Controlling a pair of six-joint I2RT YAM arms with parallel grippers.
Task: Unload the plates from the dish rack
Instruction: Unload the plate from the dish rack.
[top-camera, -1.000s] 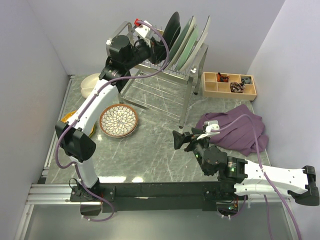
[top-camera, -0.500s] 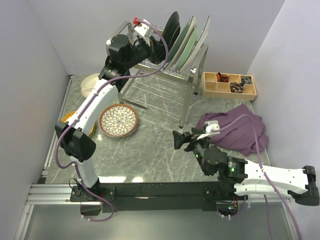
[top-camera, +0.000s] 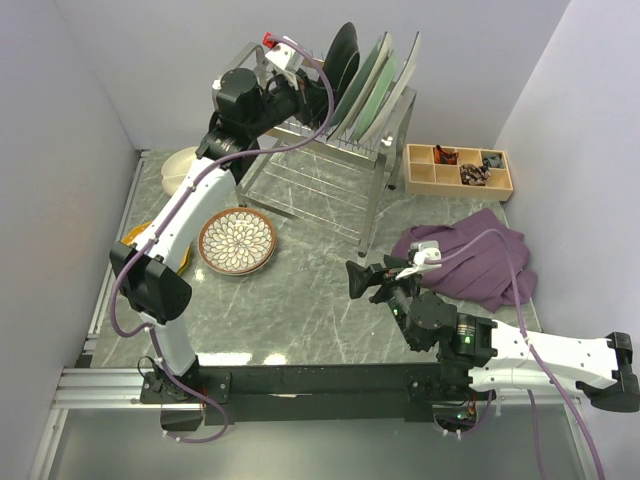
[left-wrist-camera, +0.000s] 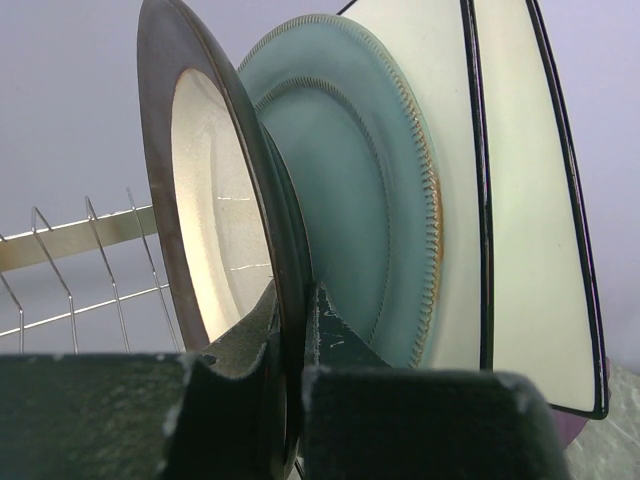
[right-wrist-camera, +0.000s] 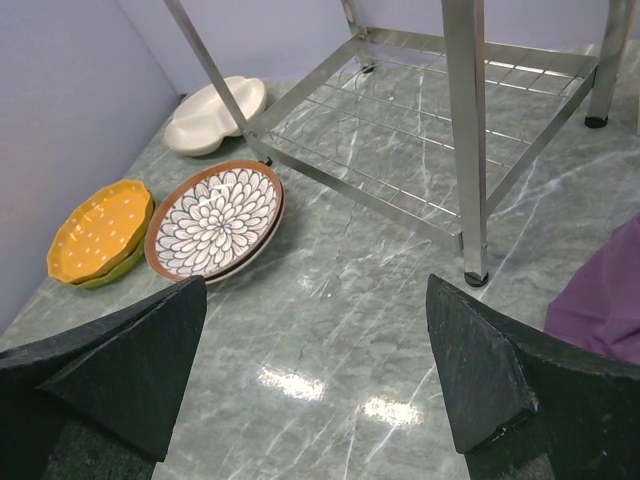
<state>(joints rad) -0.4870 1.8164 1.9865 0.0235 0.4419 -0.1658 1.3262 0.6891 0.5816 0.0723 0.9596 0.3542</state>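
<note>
Both arms (top-camera: 560, 357) have white links (top-camera: 187, 215), black joints (top-camera: 152, 287), looping purple cables (top-camera: 113, 300) and scuffed matte-black jaws.

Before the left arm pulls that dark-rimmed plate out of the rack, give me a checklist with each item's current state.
1. Grip: the left fingers pinch the rim of the dark-rimmed cream round plate, one on each face: ok.
2. Gap to the grey-blue ridged plate behind it: cannot tell; it stands very close.
3. Plate's lower edge free of the prongs of the silver wire dish rack: cannot tell; the fingers hide it.
4. Other arm: the right fingers are open, over the table, apart from the rack's legs: ok.
5. Set-down room: bare green marble table beside the brown petal-patterned plate: ok.
</note>
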